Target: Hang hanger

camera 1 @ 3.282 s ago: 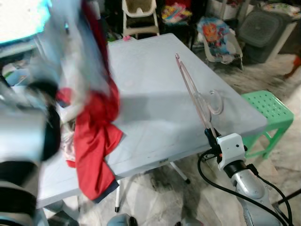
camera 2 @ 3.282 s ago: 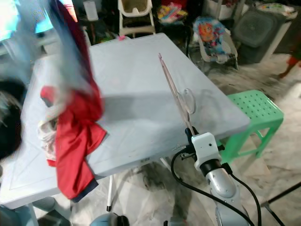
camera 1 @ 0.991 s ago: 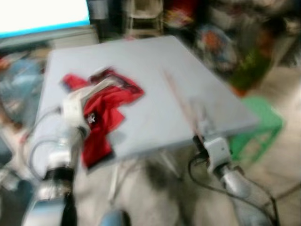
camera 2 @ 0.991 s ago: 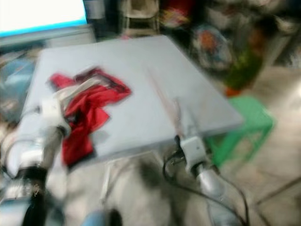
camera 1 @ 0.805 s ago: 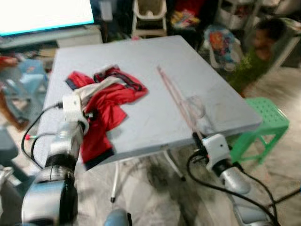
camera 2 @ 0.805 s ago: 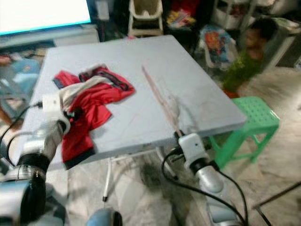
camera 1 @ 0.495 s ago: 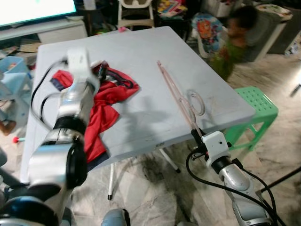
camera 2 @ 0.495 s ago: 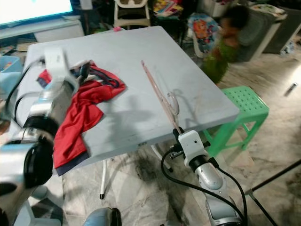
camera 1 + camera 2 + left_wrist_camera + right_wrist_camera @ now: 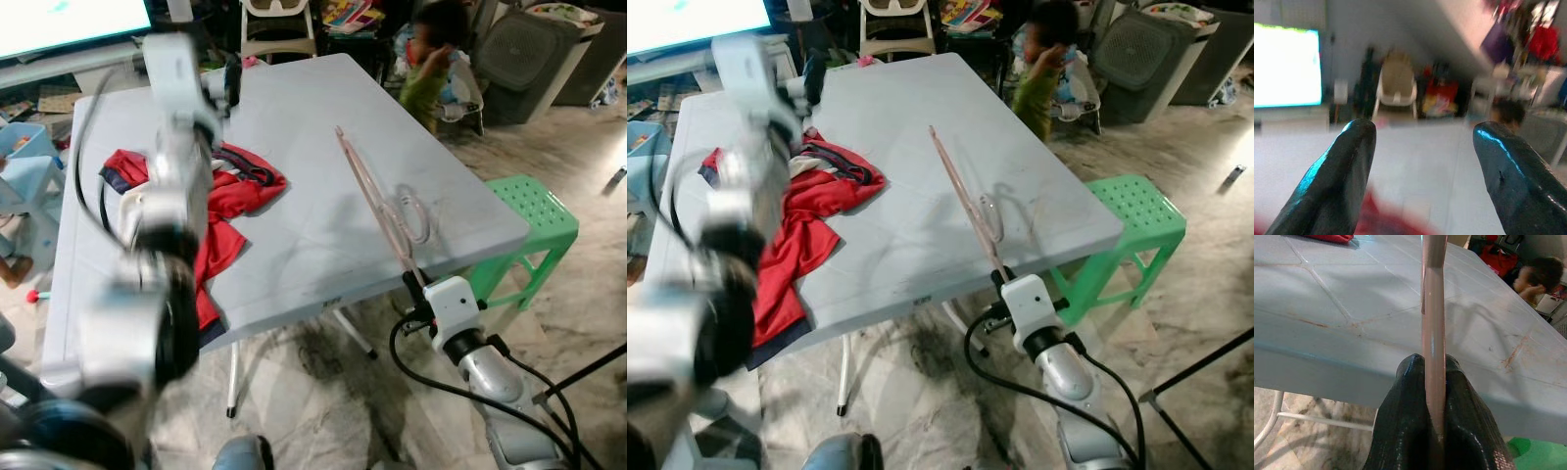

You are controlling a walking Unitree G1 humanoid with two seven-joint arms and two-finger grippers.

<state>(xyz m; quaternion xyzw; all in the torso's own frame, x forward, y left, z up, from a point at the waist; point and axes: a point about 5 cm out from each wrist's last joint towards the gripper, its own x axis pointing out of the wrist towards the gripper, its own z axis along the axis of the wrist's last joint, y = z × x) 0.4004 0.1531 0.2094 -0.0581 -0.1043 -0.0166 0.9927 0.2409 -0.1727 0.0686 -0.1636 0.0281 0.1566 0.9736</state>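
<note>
A pink translucent hanger (image 9: 377, 201) stands slanted over the grey table (image 9: 294, 108), its hook (image 9: 413, 212) near the table's right edge. My right gripper (image 9: 414, 286) is shut on the hanger's lower end, just off the table's front edge; the right wrist view has the bar (image 9: 1432, 308) pinched between the black fingers (image 9: 1400, 431). A red garment (image 9: 235, 191) with a dark trim lies crumpled on the table's left half. My left arm is raised and blurred above it. Its gripper (image 9: 231, 80) is open with nothing held, and the left wrist view has the fingertips (image 9: 1334, 176) wide apart.
A green plastic stool (image 9: 534, 211) stands right of the table. A small person (image 9: 431, 49) is behind the table's far right corner. A white high chair (image 9: 269, 24), a grey bin (image 9: 524, 49) and a bright screen (image 9: 69, 20) line the back. A blue stool (image 9: 24, 181) stands at the left.
My left arm, which held the red garment high earlier, has let it drop onto the table and risen away open. The person has moved left behind the table. The right gripper keeps the hanger.
</note>
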